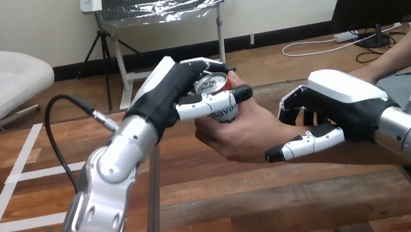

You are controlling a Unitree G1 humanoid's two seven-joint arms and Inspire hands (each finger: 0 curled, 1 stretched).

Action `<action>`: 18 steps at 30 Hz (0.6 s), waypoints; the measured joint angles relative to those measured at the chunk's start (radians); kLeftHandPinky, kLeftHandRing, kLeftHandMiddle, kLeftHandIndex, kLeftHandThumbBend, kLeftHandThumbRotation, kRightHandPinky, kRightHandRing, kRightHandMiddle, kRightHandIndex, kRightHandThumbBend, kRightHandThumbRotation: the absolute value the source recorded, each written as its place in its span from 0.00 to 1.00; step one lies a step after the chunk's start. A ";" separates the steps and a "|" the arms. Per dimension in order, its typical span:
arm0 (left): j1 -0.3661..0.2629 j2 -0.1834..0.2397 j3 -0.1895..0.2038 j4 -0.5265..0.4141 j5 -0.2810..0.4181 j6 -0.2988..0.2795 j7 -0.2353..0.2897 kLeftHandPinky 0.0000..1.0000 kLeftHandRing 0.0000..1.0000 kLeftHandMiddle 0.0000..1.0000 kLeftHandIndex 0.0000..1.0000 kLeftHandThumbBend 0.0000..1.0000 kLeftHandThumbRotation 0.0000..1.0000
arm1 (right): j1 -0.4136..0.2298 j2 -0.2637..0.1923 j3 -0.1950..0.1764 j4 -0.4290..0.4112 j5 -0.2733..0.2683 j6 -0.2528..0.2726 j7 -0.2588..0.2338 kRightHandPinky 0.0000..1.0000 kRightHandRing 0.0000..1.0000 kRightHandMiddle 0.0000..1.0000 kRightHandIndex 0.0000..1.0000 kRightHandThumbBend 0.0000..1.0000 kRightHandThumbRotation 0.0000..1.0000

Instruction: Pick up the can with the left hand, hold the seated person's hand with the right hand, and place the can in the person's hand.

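Both left hand [171, 95] and person's hand [243, 136] grip can [218, 100].

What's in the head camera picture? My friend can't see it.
The left robot hand holds a red and silver can in the person's hand, which grasps it too. The right robot hand is beside the person's wrist, above a wooden table.

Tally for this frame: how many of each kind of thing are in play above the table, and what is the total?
Black-and-white jointed robot hands: 2, left robot hand, right robot hand
Red-and-white metal can with a silver top: 1
Person's hand: 1
Total: 4
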 measured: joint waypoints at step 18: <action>0.075 0.039 0.000 -0.061 0.022 0.008 0.005 0.80 0.89 0.88 0.88 0.89 0.98 | 0.028 -0.001 -0.034 -0.028 0.053 -0.002 0.035 0.54 0.73 0.75 0.77 1.00 0.90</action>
